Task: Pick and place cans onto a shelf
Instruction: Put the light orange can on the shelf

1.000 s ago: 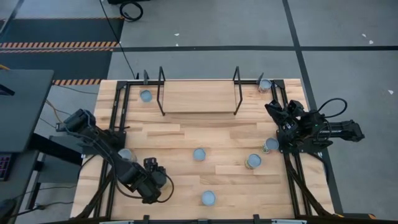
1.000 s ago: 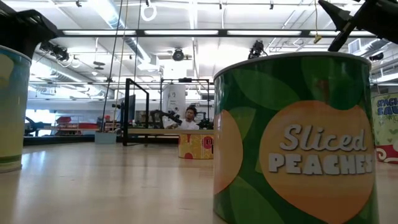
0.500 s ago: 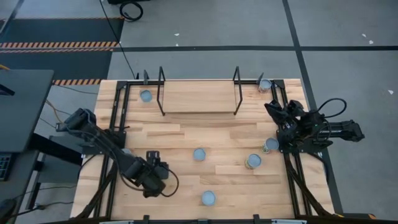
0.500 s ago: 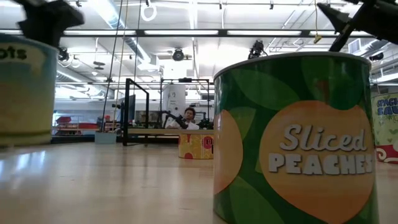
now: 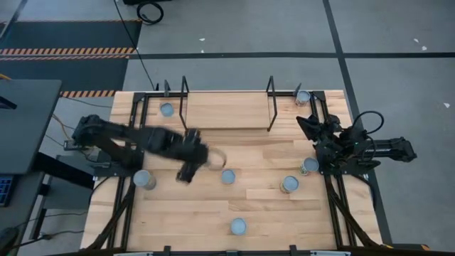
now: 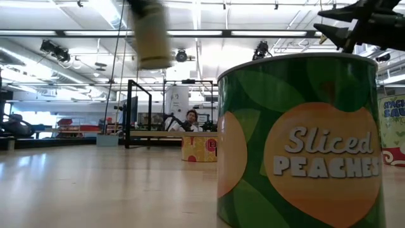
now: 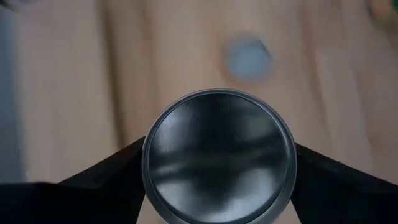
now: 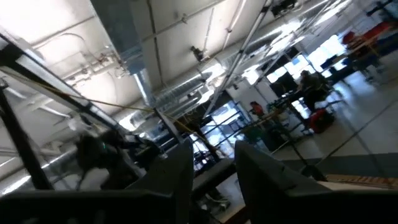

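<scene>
The left tool grips a can above mid-worktop, short of the shelf; a fast swing could loosen it. The right tool waits, slightly parted.

On the counter, the shelf sits at twelve o'clock, its board bare between the upright end posts, so the way in from the six o'clock side is open. A broad band of bare wood runs in front of it. The left gripper, carrying a can between its fingers, hangs over that band just at nine o'clock of the centre can. Other cans stand at eight o'clock, six o'clock, four o'clock and three o'clock. Two more flank the shelf outside its posts. The right gripper hovers at the two o'clock edge.
</scene>
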You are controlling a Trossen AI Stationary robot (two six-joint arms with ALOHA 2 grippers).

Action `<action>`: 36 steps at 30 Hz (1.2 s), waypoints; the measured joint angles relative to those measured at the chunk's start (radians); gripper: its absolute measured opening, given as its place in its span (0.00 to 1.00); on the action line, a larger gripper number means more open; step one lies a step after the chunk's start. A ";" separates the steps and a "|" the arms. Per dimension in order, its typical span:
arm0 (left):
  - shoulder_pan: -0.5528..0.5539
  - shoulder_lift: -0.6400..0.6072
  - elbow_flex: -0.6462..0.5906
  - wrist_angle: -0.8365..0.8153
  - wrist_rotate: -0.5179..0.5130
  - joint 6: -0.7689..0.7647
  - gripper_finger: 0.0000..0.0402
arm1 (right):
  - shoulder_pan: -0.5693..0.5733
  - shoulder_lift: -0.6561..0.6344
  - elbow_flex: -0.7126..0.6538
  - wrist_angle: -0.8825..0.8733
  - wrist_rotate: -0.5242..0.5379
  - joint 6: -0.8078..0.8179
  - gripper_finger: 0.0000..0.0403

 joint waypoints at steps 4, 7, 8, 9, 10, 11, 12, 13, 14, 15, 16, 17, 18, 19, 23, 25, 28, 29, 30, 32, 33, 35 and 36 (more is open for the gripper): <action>0.186 0.095 0.184 0.001 0.084 0.113 0.79 | -0.001 0.000 0.000 -0.017 0.106 -0.032 0.31; 0.296 0.192 0.308 -0.027 0.126 0.203 0.79 | -0.001 0.000 0.000 -0.028 0.146 -0.041 0.31; 0.327 0.225 0.348 -0.035 0.148 0.230 0.79 | -0.001 0.000 0.000 -0.032 0.147 -0.038 0.31; 0.354 0.258 0.385 -0.044 0.171 0.258 0.79 | -0.001 0.000 0.000 -0.037 0.147 -0.031 0.31; 0.382 0.291 0.421 -0.054 0.192 0.286 0.79 | -0.001 0.000 0.000 -0.047 0.147 -0.023 0.31; 0.407 0.322 0.450 -0.061 0.212 0.315 0.79 | 0.000 0.000 0.000 -0.059 0.146 -0.013 0.31; 0.429 0.350 0.474 -0.066 0.228 0.343 0.79 | 0.000 0.000 0.000 -0.066 0.145 -0.007 0.31; 0.450 0.378 0.497 -0.068 0.240 0.368 0.79 | 0.000 0.000 0.000 -0.070 0.143 -0.004 0.31; 0.469 0.399 0.512 -0.068 0.254 0.394 0.79 | 0.000 0.000 0.000 -0.072 0.141 0.002 0.31; 0.488 0.418 0.522 -0.069 0.273 0.423 0.79 | 0.001 0.000 0.000 -0.072 0.140 0.006 0.31; 0.506 0.431 0.526 -0.070 0.292 0.452 0.79 | 0.001 0.000 0.000 -0.072 0.140 0.009 0.31; 0.523 0.442 0.527 -0.071 0.303 0.477 0.79 | 0.001 0.000 0.000 -0.072 0.140 0.010 0.31; 0.541 0.454 0.525 -0.073 0.309 0.494 0.79 | 0.001 0.000 0.000 -0.072 0.140 0.010 0.31; 0.558 0.463 0.516 -0.070 0.314 0.508 0.79 | 0.001 0.000 0.000 -0.072 0.140 0.011 0.31; 0.616 0.501 0.477 -0.073 0.321 0.519 0.79 | 0.001 0.005 0.014 -0.075 0.140 0.009 0.31; 0.636 0.513 0.455 -0.072 0.321 0.516 0.80 | 0.001 0.018 0.044 -0.073 0.140 0.000 0.31; 0.647 0.522 0.420 -0.076 0.318 0.522 0.80 | 0.001 0.062 0.112 -0.069 0.148 -0.053 0.31; 0.650 0.522 0.407 -0.077 0.318 0.521 0.80 | 0.001 0.082 0.136 -0.069 0.155 -0.078 0.31; 0.650 0.522 0.394 -0.073 0.318 0.518 0.80 | 0.001 0.103 0.160 -0.069 0.164 -0.104 0.31; 0.653 0.522 0.369 -0.069 0.320 0.518 0.80 | 0.001 0.146 0.207 -0.069 0.184 -0.150 0.31; 0.653 0.522 0.358 -0.078 0.320 0.518 0.80 | 0.001 0.170 0.229 -0.069 0.197 -0.172 0.31; 0.654 0.520 0.339 -0.092 0.318 0.518 0.80 | 0.001 0.214 0.271 -0.070 0.211 -0.209 0.31; 0.656 0.516 0.330 -0.093 0.316 0.518 0.80 | 0.001 0.235 0.289 -0.069 0.216 -0.226 0.31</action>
